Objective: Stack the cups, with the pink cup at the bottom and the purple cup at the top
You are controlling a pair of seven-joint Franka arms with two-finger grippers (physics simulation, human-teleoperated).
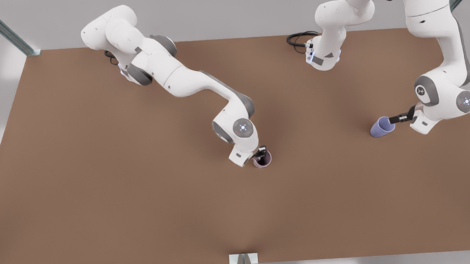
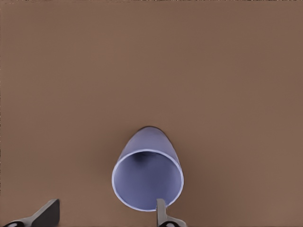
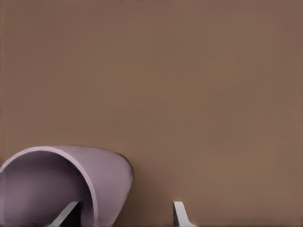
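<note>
Spanning the front view, the brown table (image 1: 100,197) carries both cups well apart. Right of centre, the left gripper (image 1: 393,120) straddles the purple cup's (image 1: 381,127) rim with fingers spread, one inside. At frame centre, the right gripper (image 1: 260,153) likewise brackets the pink cup's (image 1: 263,160) wall, unclamped, apparently readying rim grasps for stacking.
</note>
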